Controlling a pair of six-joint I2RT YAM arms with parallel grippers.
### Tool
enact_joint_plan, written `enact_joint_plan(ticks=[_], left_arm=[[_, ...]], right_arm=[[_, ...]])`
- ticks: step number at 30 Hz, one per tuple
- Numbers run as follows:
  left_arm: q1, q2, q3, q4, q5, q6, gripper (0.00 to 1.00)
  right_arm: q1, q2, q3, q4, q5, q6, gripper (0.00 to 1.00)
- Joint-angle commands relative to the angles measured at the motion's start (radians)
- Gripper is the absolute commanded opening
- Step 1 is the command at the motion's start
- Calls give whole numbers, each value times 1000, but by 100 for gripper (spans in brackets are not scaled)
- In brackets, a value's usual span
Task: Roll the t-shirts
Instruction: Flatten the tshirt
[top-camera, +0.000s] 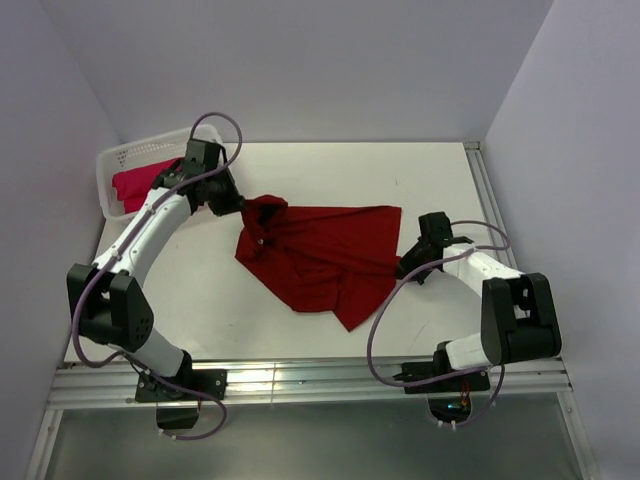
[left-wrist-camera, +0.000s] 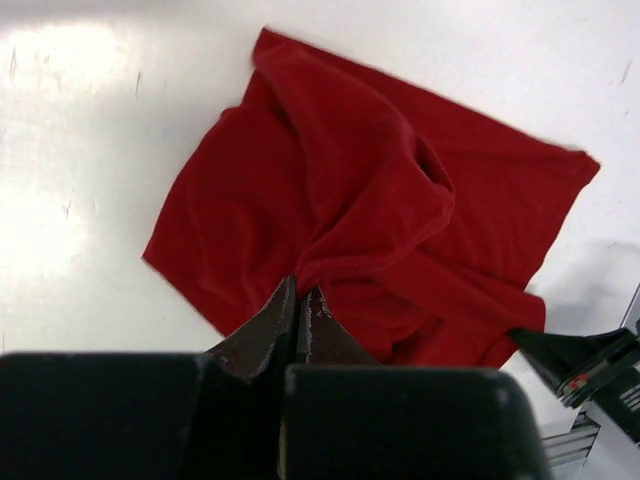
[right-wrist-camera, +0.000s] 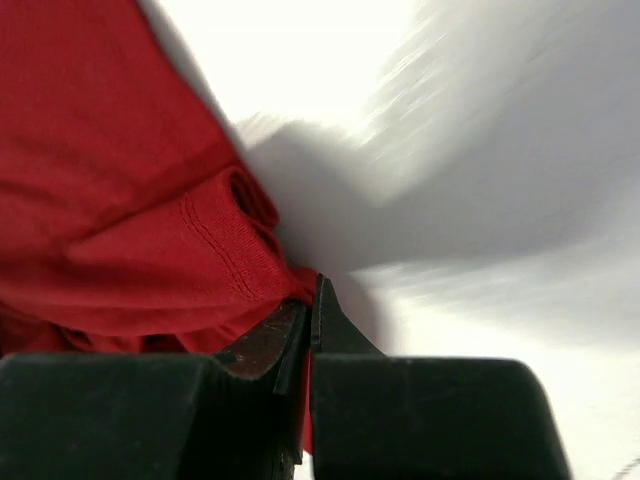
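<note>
At the far left corner of the white tabletop (top-camera: 430, 180) stands a white plastic lattice basket (top-camera: 112, 168). A bright pinkish-red cloth t-shirt (top-camera: 138, 185) lies bundled inside it. The left arm reaches up past the basket's near side. Its left end effector (top-camera: 243, 207) sits just right of the basket, at the left corner of a dark crimson soft cloth t-shirt (top-camera: 325, 255).

In the left wrist view the left end effector (left-wrist-camera: 298, 300) has its two fingers pressed together, clamped on a pinch of the dark crimson soft cloth t-shirt (left-wrist-camera: 400, 200). A thick fold rises from the fabric toward the fingertips. The rest of the garment lies on the tabletop (left-wrist-camera: 80, 150).

From above, the crimson shirt lies across the middle of the tabletop, between the two arms. It is rumpled at its left end and flatter toward the right, with a point of cloth trailing toward the near edge.

At the shirt's right edge is the right end effector (top-camera: 405, 264). The right wrist view shows the right end effector (right-wrist-camera: 310, 305) with its fingers together, gripping the stitched hem of the crimson shirt (right-wrist-camera: 120, 180). A sliver of red cloth shows between the fingers. To the right of them is bare tabletop (right-wrist-camera: 480, 120), blurred and partly in shadow.
</note>
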Motion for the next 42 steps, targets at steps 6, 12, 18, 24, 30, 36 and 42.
enact_joint_plan(ticks=[6,12,18,24,30,36,42], left_arm=[[23,-129,-143,23,-23,-15,0],[50,-99,-114,3,-68,21,0],[84,-13,-40,-14,-118,65,0],[107,84,70,1,-103,97,0],[107,216,240,-73,-36,128,51],[72,146,282,-100,49,119,75],[-147,168,244,-45,61,33,74]], right_arm=[[-184,99,163,-1,55,-106,0],[-256,236,368,-46,63,-143,0],[-335,262,413,-70,60,-168,0],[-395,242,433,-90,69,-171,0],[-407,216,410,-83,41,-158,0],[-405,181,360,-57,17,-166,0],[-379,175,334,-58,9,-186,0]])
